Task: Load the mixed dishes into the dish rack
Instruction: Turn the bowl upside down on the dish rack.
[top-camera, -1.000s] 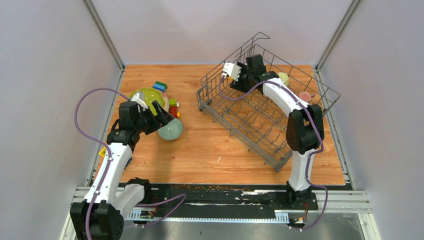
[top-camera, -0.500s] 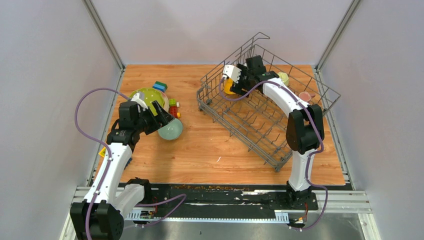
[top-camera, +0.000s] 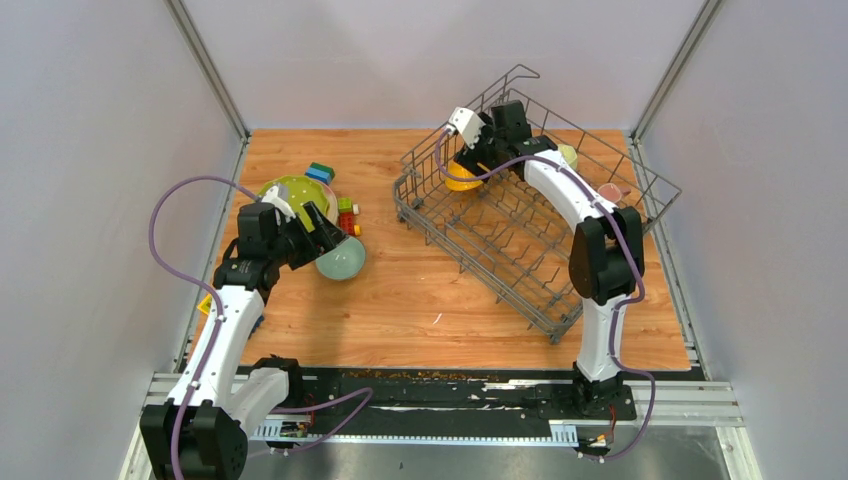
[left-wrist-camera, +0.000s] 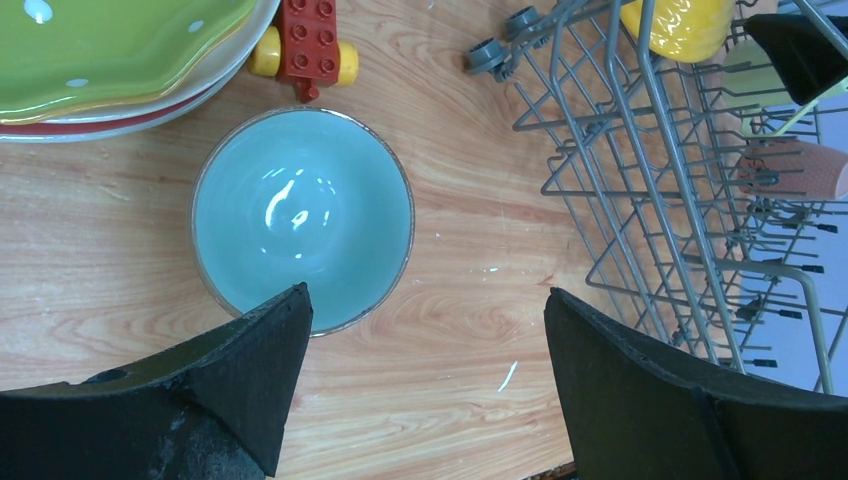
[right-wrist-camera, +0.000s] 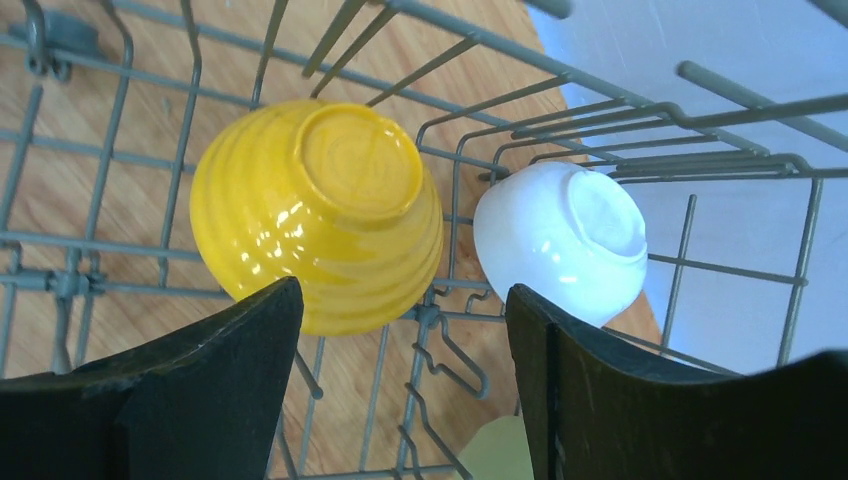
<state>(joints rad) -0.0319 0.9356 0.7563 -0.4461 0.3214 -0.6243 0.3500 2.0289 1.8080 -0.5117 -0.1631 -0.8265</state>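
The grey wire dish rack (top-camera: 540, 235) stands at the right, seen also in the left wrist view (left-wrist-camera: 640, 180). An upside-down yellow bowl (right-wrist-camera: 315, 215) and a white bowl (right-wrist-camera: 560, 240) rest side by side in its far left corner. My right gripper (right-wrist-camera: 404, 290) hangs open just above them, holding nothing; in the top view it (top-camera: 478, 160) is over the yellow bowl (top-camera: 462, 180). A teal bowl (left-wrist-camera: 300, 230) sits upright on the table beside a plate stack topped by the lime-green plate (left-wrist-camera: 110, 45). My left gripper (left-wrist-camera: 425, 300) is open, one finger over the teal bowl's rim.
A pale-green mug (top-camera: 567, 155) and a pink mug (top-camera: 610, 192) lie in the rack's far right part. Toy blocks (top-camera: 346, 215) sit next to the plate stack (top-camera: 297, 195), with a red one (left-wrist-camera: 305, 35) just beyond the teal bowl. White walls enclose the wooden table (top-camera: 420, 290).
My right gripper has opened wider over the yellow bowl and turned a little, uncovering the bowl in the rack. The left arm has stayed still.
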